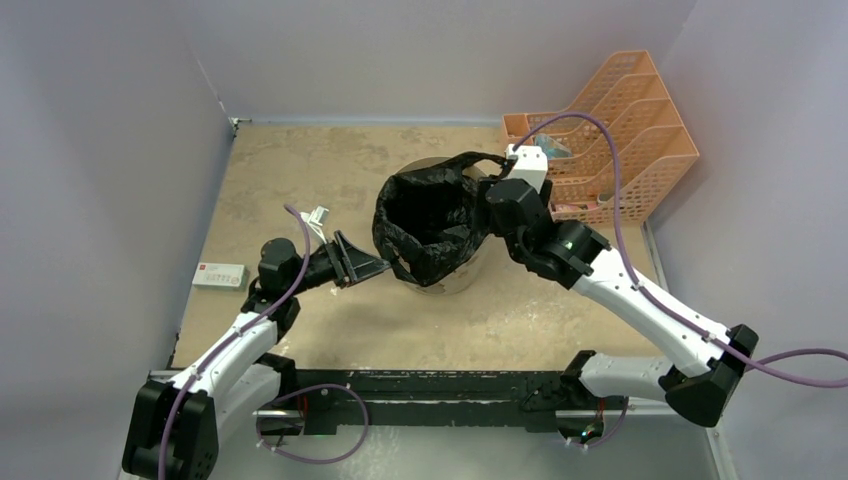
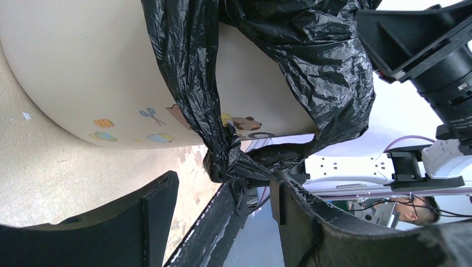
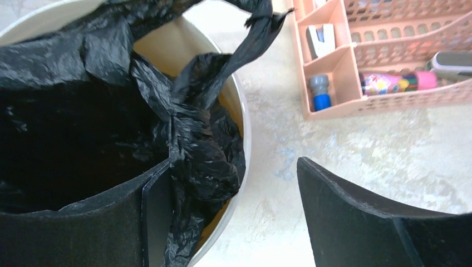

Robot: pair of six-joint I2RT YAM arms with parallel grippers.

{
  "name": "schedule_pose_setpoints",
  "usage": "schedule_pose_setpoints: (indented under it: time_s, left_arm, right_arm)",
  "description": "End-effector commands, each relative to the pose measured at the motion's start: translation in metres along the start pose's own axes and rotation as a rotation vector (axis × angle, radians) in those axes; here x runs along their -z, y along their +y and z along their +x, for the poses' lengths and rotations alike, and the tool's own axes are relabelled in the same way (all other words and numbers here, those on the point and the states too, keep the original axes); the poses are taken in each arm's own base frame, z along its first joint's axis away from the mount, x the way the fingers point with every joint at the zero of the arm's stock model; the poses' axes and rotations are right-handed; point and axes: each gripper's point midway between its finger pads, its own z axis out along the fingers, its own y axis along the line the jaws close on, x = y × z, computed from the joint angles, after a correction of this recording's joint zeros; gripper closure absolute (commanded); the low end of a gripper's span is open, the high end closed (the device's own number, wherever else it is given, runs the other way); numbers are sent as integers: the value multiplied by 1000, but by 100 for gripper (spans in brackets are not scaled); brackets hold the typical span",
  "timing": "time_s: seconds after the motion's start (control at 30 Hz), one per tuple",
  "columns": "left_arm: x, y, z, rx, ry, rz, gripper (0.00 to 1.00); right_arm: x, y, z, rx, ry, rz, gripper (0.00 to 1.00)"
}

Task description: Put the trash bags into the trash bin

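Note:
The cream trash bin [image 1: 452,276] stands mid-table with the black trash bag [image 1: 430,215] spread open inside it and folded over the rim. In the left wrist view the bag [image 2: 311,61] hangs down the bin's printed wall [image 2: 83,72]. A twisted handle knot [image 2: 225,161] hangs just ahead of my left gripper [image 2: 222,181], which is open at the bin's left side [image 1: 370,265]. My right gripper [image 3: 232,167] is open wide at the right rim [image 1: 487,198]. One finger [image 3: 150,217] is inside against the bag [image 3: 200,156], the other outside the bin [image 3: 236,105]. A loop handle [image 3: 259,25] sticks up.
An orange mesh desk organiser [image 1: 620,130] stands close behind the right gripper, holding small items [image 3: 389,82]. A small white and red box [image 1: 220,275] lies near the table's left edge. Grey walls close in the table on three sides. The black base rail [image 1: 430,385] runs along the near edge.

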Motion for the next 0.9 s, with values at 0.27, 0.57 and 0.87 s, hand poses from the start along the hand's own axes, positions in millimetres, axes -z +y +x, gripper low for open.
schedule_pose_setpoints:
  time_s: [0.27,0.57,0.87]
  left_arm:
    - [-1,-17,-6,-70,-6,57,39]
    - [0,-19,-4,-64,4,64,39]
    - [0,-18,-4,-62,3,63,39]
  right_arm:
    - [38,-6,-18,-182,-65,-148,45]
    - [12,-15,17,-200,-19,-143,98]
    - [3,-11,31,-286,-10,-237,98]
